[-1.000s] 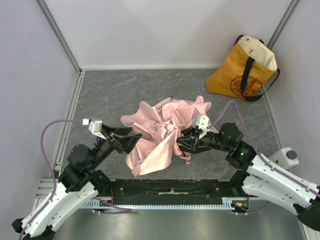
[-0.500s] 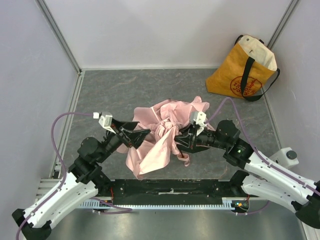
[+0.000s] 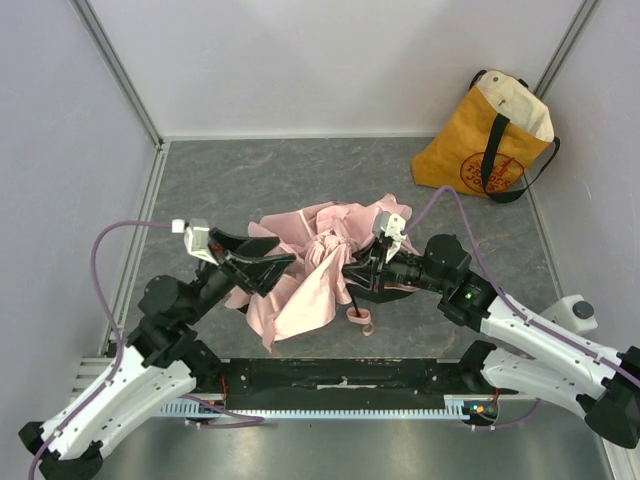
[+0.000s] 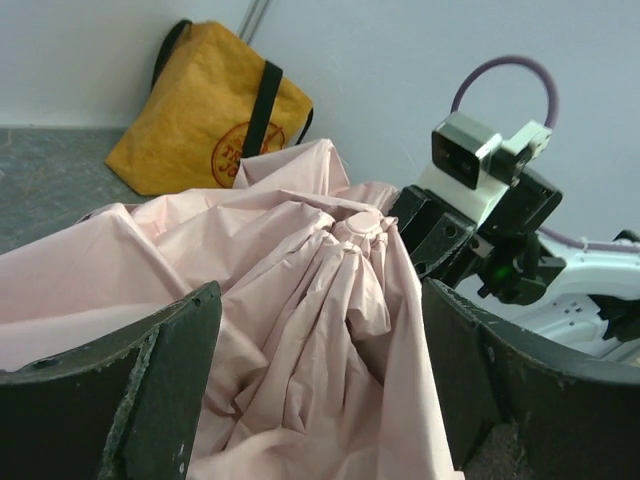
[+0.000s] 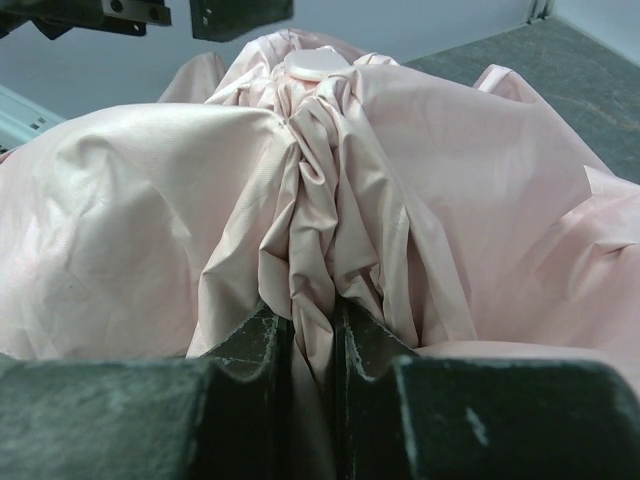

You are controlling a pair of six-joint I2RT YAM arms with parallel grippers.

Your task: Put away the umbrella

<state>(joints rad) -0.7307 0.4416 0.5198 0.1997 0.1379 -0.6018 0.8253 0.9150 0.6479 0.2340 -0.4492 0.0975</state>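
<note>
The pale pink umbrella (image 3: 310,260) is held up crumpled above the middle of the grey floor, its fabric bunched round the top cap (image 4: 362,226). Its wrist strap (image 3: 360,318) loops out at the near side. My right gripper (image 3: 352,275) is shut on a gathered fold of the fabric (image 5: 312,300) just below the cap (image 5: 318,62). My left gripper (image 3: 272,262) is open, its jaws wide apart on either side of the fabric (image 4: 320,330) on the umbrella's left. The ribs are hidden under the cloth, but part of the dark shaft shows.
A yellow tote bag (image 3: 485,140) with black straps stands at the back right corner against the wall; it also shows in the left wrist view (image 4: 210,120). White walls enclose the floor on three sides. A metal rail (image 3: 340,385) runs along the near edge.
My right gripper has kept its hold on the bunched fabric. My left gripper has risen a little over the umbrella's left side. The strap now hangs exposed above the floor.
</note>
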